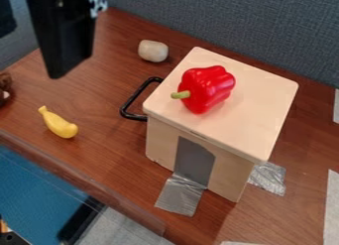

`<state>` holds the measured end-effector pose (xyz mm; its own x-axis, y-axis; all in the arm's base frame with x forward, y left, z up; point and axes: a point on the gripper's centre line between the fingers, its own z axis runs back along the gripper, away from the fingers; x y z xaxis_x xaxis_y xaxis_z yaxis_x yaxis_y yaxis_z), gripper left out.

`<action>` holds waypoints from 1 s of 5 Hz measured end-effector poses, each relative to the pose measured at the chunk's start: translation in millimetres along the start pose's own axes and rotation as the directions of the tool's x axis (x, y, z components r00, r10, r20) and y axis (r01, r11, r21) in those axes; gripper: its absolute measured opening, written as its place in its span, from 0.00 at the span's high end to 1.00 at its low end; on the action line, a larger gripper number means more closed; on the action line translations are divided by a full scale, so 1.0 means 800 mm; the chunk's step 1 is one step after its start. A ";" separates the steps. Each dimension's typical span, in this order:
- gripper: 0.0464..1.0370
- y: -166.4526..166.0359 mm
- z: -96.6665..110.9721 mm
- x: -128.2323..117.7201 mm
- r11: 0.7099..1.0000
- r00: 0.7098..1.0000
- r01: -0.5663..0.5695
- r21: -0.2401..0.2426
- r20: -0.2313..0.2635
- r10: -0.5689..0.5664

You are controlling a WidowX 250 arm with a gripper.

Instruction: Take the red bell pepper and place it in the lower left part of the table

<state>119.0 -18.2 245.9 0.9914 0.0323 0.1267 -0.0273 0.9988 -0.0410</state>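
I have the gripper (pixel 59 70) at upper left over the table (pixel 102 85); it's open. The yellow banana (pixel 59 124) lies nearer the front edge, which slants down toward lower middle. Wood stretches between the banana and the black handle (pixel 134 99) on the box's left side. Right of that, well apart from my gripper, the red pepper (pixel 208 88) sits on the box (pixel 248 115), near the grey partition (pixel 232 21).
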 end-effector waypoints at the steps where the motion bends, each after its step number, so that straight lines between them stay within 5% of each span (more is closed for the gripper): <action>1: 0.04 -0.001 -0.001 0.001 1.000 1.000 0.009 -0.006 0.001 -0.009; 3: 0.04 -0.007 -0.031 0.087 0.996 0.997 0.078 -0.046 -0.015 -0.079; 5: 0.04 -0.021 -0.103 0.165 0.979 0.978 0.205 -0.017 -0.024 -0.205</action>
<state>260.5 -33.9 181.6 0.9788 -0.1741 0.1083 0.1784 0.9835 -0.0313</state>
